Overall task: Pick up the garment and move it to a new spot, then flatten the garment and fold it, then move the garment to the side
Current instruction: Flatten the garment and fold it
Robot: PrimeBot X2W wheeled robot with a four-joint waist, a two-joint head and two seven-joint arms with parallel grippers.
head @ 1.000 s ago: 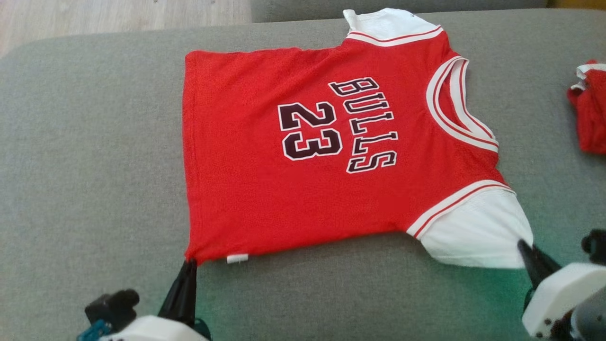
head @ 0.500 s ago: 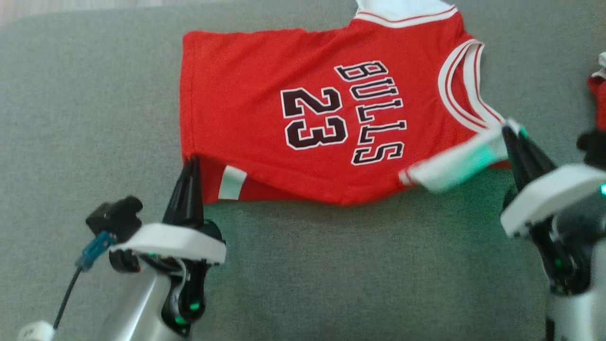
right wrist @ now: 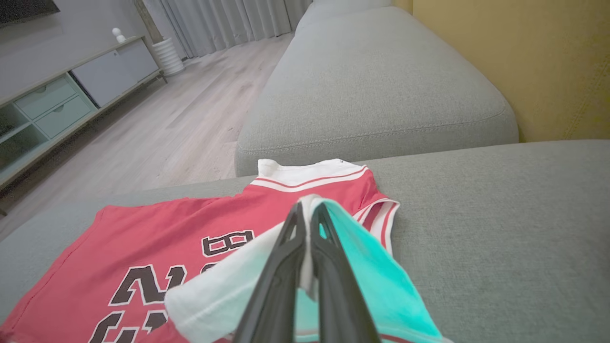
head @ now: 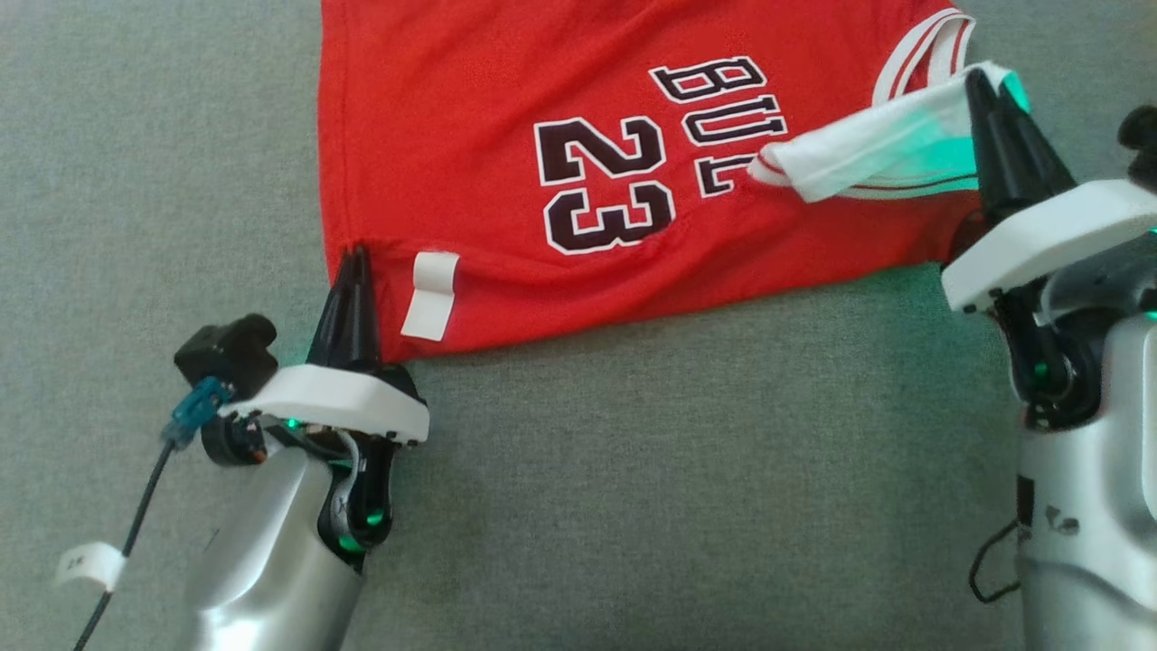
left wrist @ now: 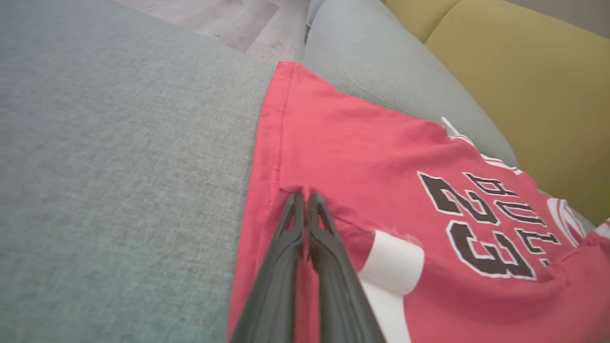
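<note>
Where jersey point(head: 470, 136) ends, grey cushion point(head: 678, 470) spreads

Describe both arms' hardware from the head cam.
Left gripper and right gripper: two long tapered black fingers on a white plate, silver forearms, green lights at the wrist. Left arm carries a black camera block, blue connector, black cable with white tag.

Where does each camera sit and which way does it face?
Head view: above, looking down on grey cushion and jersey; left gripper, right gripper, forearms show.
Left wrist view: along its shut fingers on the jersey's hem corner, toward the yellow backrest.
Right wrist view: along its shut fingers holding the white sleeve, toward the wooden floor.
All share the jersey's 23.
</note>
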